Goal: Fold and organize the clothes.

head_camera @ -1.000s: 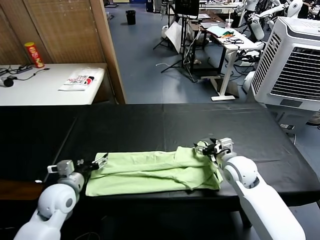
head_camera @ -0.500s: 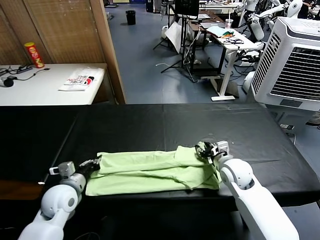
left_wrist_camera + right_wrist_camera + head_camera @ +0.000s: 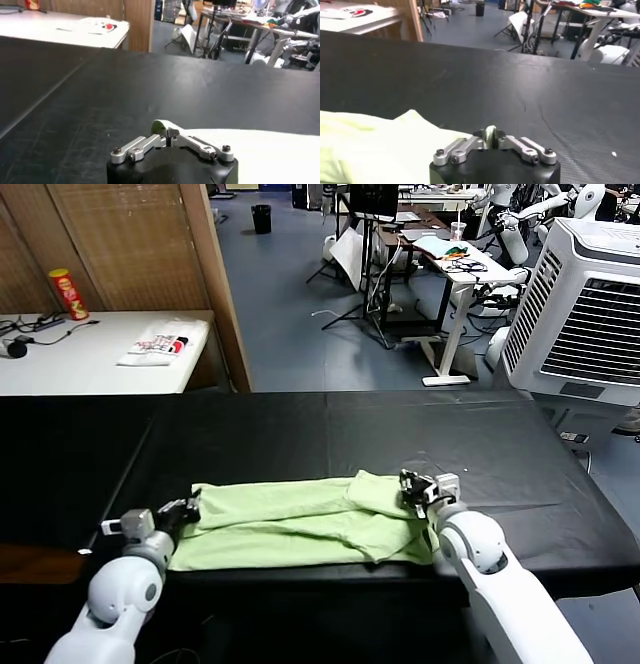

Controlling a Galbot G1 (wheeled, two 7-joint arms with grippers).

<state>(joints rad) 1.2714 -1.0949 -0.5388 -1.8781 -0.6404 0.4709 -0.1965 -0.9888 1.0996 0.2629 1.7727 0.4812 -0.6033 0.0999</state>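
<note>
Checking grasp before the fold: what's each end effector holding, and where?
Both pinch the shirt: left end effector on a fold at its left end, right end effector on a fold at its right end.

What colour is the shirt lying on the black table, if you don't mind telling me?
Pale lime green, with no print showing on the shirt; the head view shows it best.

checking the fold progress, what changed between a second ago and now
Both grippers closed in on the ends of the shirt and pinched it: the left gripper now clamps the left edge, the right gripper the right edge, a bit of fabric showing between each pair of jaws. Both arms have barely moved. The shirt stays flat, folded lengthwise on the black table cover, hardly shifted.
</note>
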